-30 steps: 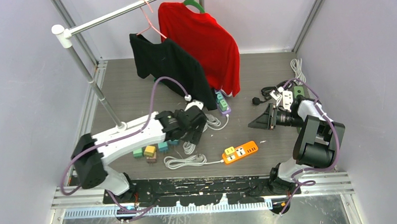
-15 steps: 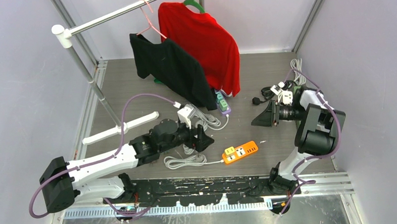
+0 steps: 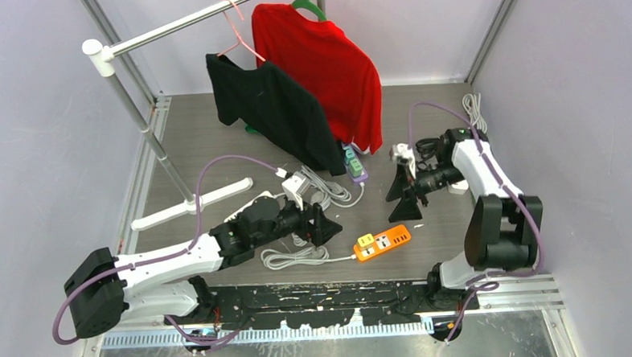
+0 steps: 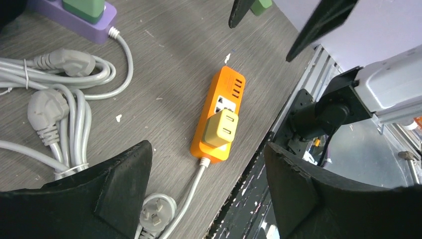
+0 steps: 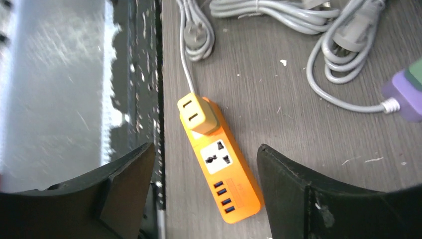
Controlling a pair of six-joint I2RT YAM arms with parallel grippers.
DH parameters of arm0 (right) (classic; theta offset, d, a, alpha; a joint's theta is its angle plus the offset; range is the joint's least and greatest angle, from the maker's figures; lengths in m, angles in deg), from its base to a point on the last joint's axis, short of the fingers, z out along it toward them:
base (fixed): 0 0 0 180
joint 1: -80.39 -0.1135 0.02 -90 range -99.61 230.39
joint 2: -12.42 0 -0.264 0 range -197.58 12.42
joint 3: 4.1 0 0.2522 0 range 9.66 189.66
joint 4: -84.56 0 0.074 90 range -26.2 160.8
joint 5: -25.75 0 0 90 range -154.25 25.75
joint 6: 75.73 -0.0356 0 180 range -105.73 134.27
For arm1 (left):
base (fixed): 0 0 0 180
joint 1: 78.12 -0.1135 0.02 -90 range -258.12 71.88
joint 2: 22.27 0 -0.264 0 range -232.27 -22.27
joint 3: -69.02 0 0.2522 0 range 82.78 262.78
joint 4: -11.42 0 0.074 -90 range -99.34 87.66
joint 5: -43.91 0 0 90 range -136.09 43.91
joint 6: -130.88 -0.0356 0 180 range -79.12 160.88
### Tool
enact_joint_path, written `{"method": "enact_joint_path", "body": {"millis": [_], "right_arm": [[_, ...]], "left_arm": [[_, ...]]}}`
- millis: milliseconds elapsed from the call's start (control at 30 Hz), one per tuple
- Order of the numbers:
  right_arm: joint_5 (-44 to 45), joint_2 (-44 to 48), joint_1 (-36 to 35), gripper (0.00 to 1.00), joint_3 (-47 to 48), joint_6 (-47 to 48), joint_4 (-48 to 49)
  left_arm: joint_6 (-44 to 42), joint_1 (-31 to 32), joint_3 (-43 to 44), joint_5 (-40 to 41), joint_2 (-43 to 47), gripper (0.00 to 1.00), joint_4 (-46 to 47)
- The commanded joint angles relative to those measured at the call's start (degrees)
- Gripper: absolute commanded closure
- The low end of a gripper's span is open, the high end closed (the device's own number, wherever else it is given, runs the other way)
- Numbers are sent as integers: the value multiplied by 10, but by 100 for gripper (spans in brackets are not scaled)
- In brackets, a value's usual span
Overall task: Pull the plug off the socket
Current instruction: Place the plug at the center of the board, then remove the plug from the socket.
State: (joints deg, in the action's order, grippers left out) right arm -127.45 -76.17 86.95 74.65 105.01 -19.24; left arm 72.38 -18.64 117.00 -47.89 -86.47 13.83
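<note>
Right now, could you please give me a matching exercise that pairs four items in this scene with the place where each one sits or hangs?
Items:
1. yellow plug
2. purple power strip
3. red sweater
4. black shirt

Places:
A. hanging on the pink hanger
B. lying on the table by the red sweater's hem
C. seated in the orange power strip, at its cord end
D. hanging on the green hanger

Pairs: 1-C, 2-B, 3-D, 4-A
</note>
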Motion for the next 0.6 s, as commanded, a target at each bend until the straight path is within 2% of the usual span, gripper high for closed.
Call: {"method": "enact_joint_path", "body": {"millis": [0, 33, 100, 367, 567], "right_arm": [[116, 101, -74, 17, -38, -84, 137], [139, 120, -98, 15, -54, -99, 184], [164, 143, -135, 12, -76, -93, 211], [157, 144, -222, 11, -117, -30, 219], [159, 142, -261, 16, -141, -125, 309]], "left_arm": [[5, -1, -19, -7, -3, 18, 49], [5, -1, -24, -6, -3, 17, 50], [4, -1, -32, -1, 0, 17, 52], [-1, -1, -65, -8, 0, 17, 89], [-44, 19, -80, -11, -23, 17, 134]]}}
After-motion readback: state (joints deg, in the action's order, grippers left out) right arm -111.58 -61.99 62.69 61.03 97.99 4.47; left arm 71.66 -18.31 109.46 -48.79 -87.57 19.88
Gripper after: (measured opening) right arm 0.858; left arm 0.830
